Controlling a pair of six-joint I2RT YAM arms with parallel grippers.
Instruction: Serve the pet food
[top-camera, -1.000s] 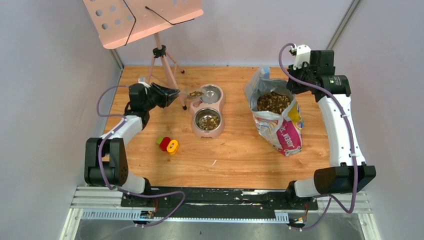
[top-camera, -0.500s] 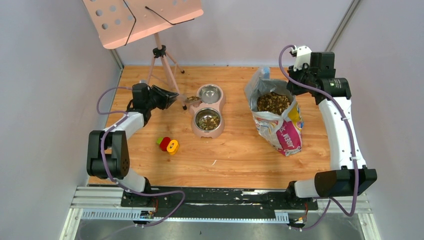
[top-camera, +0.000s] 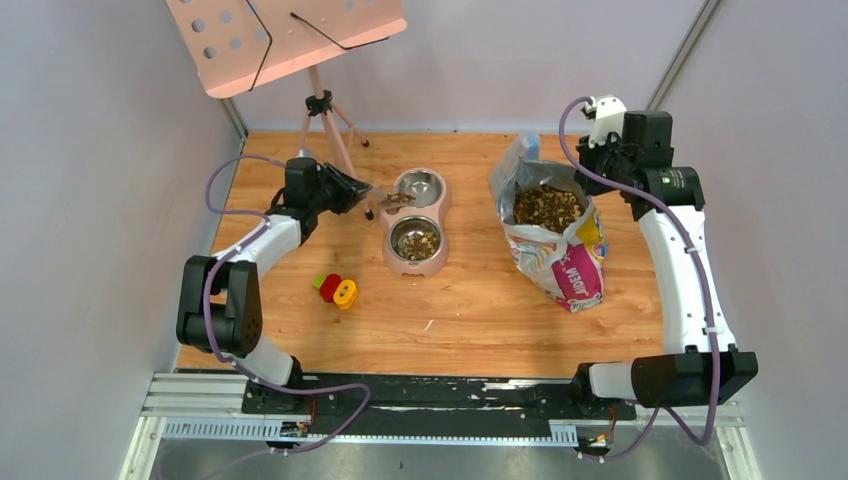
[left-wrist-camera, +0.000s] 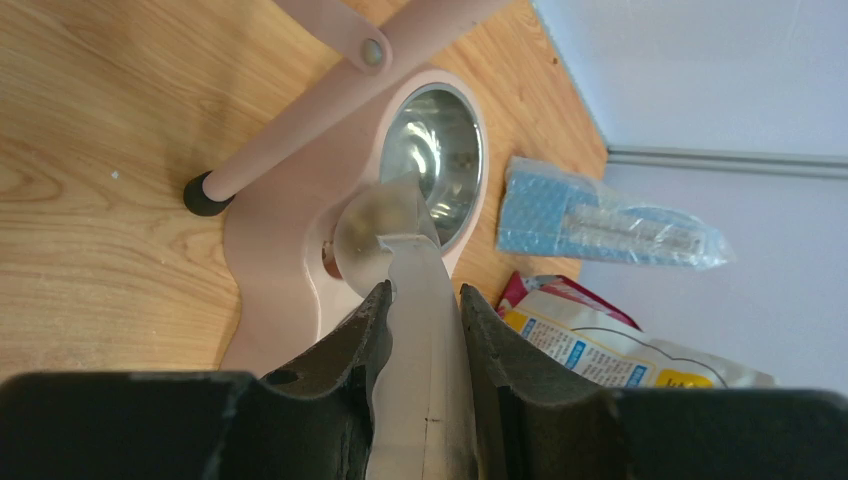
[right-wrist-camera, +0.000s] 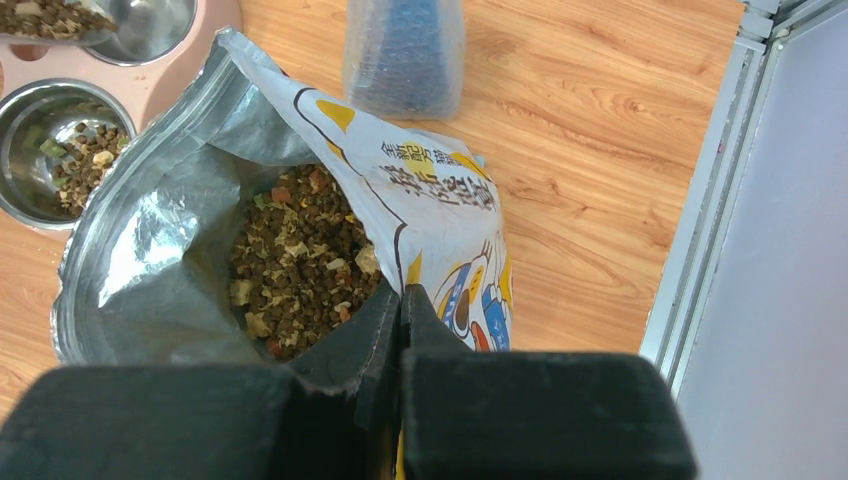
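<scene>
Counted on the counter (top-camera: 480, 310): one pink feeder (top-camera: 413, 268) with two steel bowls, one bag (top-camera: 570, 265), one scoop (left-wrist-camera: 385, 235), one toy (top-camera: 337, 289), one tripod stand (top-camera: 320, 100) and one bubble-wrapped packet (right-wrist-camera: 405, 50).

The pet food (right-wrist-camera: 300, 260) lay in three places: heaped in the open bag at the feeder's 3 o'clock, in the near bowl (right-wrist-camera: 25, 140), and on the scoop. The far bowl (top-camera: 428, 186) was bare.

Against one second earlier, the left wrist had shifted toward 3 o'clock, bringing the loaded scoop to the far bowl's 8 o'clock rim. The right arm had barely moved.

The left arm reached low from 9 o'clock, its left end effector (left-wrist-camera: 424, 291) clamped on the scoop's handle. The right arm stood tall, its right end effector (right-wrist-camera: 400, 298) pinched together on the bag's rim.
</scene>
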